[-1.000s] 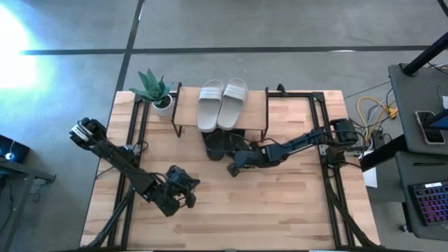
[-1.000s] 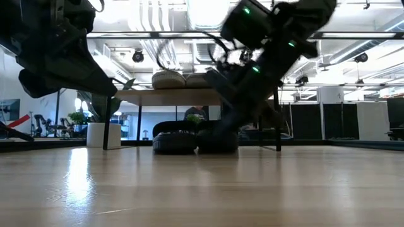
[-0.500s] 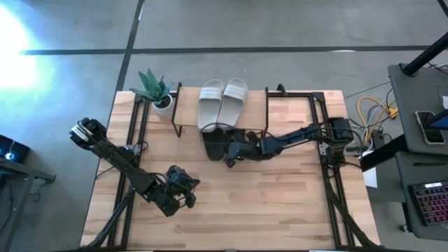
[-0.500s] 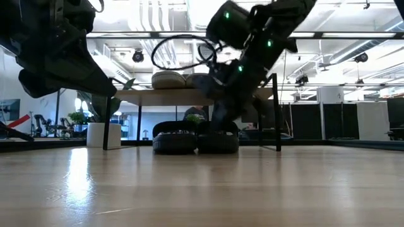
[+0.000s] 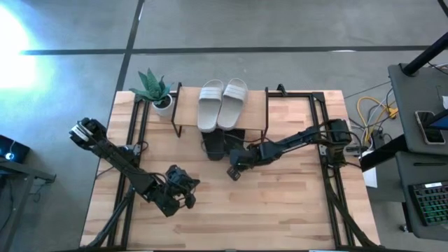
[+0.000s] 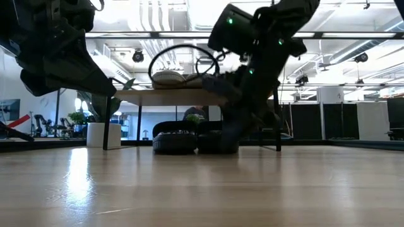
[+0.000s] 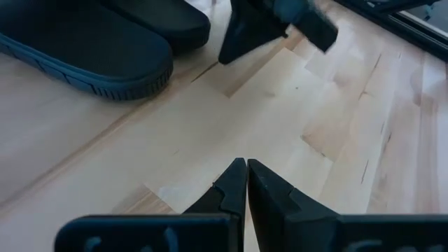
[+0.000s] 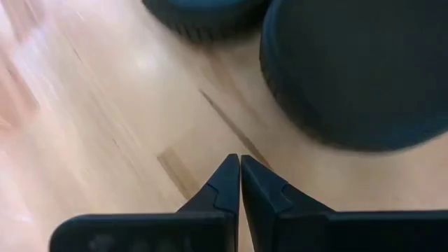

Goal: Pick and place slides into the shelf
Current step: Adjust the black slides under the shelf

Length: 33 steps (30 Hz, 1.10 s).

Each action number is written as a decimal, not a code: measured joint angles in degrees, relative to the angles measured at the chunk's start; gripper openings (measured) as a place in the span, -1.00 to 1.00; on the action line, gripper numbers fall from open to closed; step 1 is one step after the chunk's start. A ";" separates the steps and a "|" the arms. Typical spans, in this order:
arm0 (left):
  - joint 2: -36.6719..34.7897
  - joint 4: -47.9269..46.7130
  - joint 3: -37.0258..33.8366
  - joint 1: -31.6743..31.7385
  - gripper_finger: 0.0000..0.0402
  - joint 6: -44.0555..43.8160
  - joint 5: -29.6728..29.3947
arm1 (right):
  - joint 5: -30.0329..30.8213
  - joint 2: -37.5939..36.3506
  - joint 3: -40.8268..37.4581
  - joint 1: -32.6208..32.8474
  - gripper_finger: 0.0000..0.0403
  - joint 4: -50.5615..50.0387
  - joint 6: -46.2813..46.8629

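Finding one: the pale slides lie side by side on the plank top of the shelf, soles down, filling most of its width. The black slides sit on the desk under that plank, between the shelf's thin legs, heels poking out toward the arms (from above only their near ends show past the plank edge). By these views all four slides are housed at the shelf, two above and two below, so the placing looks essentially done; what may remain is squaring up the black pair and pulling the arm clear.

Finding two: the right hand hovers low over the desk just in front of the shelf, beside the heel of the black slide nearer that arm. Its wrist view shows the fingertips pressed together, gripping nothing, with the rounded black heel close ahead.

Finding three: the left hand waits well clear of the shelf, toward the desk's near left. Its fingertips are likewise pressed together and carry nothing.

Other items: a potted plant stands just beside the shelf's left end.
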 joint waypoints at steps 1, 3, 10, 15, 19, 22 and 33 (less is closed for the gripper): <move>0.00 0.00 0.00 0.00 -1.00 0.02 0.00 | 0.00 0.43 -0.17 0.03 -0.96 -0.06 0.00; 0.00 -0.02 0.00 0.00 -1.00 0.01 0.02 | 0.13 1.44 -0.22 -0.05 -0.96 0.40 -0.43; 0.00 0.38 0.00 0.00 -1.00 -0.02 0.02 | 9.61 2.76 1.00 -0.39 -0.96 0.63 -1.01; 0.00 0.53 0.00 0.00 -1.00 -0.20 0.01 | 18.89 2.72 1.42 -1.27 -0.96 0.31 -1.36; 0.00 0.53 0.00 0.00 -1.00 -0.24 0.00 | 17.62 2.74 1.42 -1.87 -0.96 0.17 -1.22; 0.00 0.54 0.00 0.02 -1.00 -0.33 0.00 | 13.01 2.36 1.42 -1.96 -0.96 1.35 -1.65; 2.34 5.55 -0.02 3.02 -1.00 9.93 3.48 | 2.38 -6.44 1.39 9.63 -0.96 4.80 -6.52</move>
